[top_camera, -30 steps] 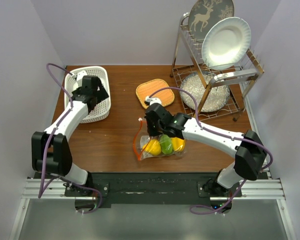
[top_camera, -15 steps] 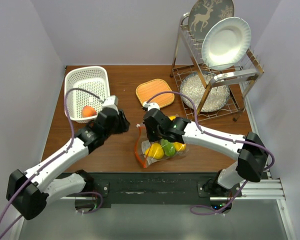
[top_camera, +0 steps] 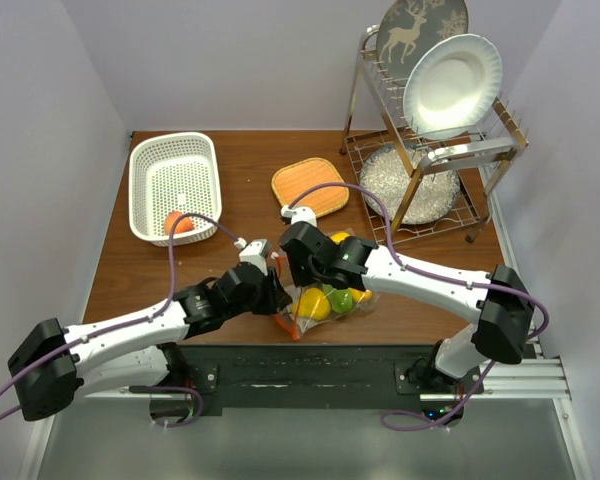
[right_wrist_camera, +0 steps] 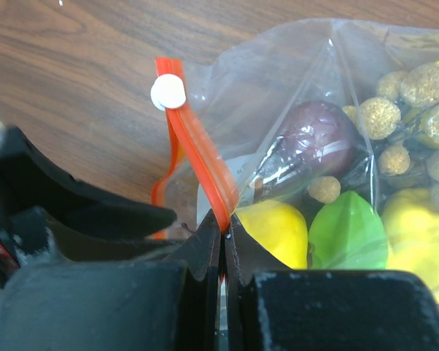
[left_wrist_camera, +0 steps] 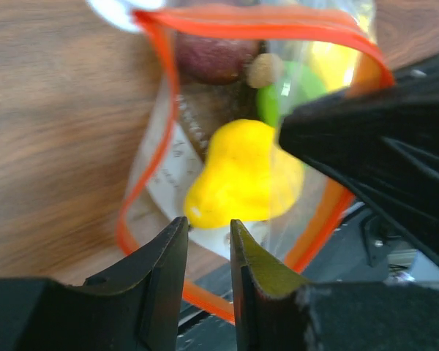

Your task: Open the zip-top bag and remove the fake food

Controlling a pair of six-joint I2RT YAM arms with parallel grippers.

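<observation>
The zip-top bag [top_camera: 325, 300], clear with an orange-red strip, lies near the table's front edge with its mouth gaping. My right gripper [right_wrist_camera: 223, 230] is shut on the zipper strip [right_wrist_camera: 201, 172] and holds that side up. Inside the bag I see fake food: a yellow pear [left_wrist_camera: 241, 179], a green piece [right_wrist_camera: 347, 234], a purple piece [right_wrist_camera: 314, 139] and a brown cluster [right_wrist_camera: 417, 110]. My left gripper [left_wrist_camera: 208, 230] sits at the bag's mouth just short of the pear, jaws narrowly open with nothing between them. An orange peach [top_camera: 178, 222] lies in the white basket.
The white basket [top_camera: 216, 190] stands at the back left. A woven orange mat [top_camera: 309, 186] lies behind the bag. A metal dish rack [top_camera: 430, 170] with plates fills the back right. The bag lies close to the table's front edge [top_camera: 230, 340].
My left arm swung from over the basket, where the orange peach now lies, down to the bag's mouth, and its jaws narrowed. The right gripper kept hold of the strip.
</observation>
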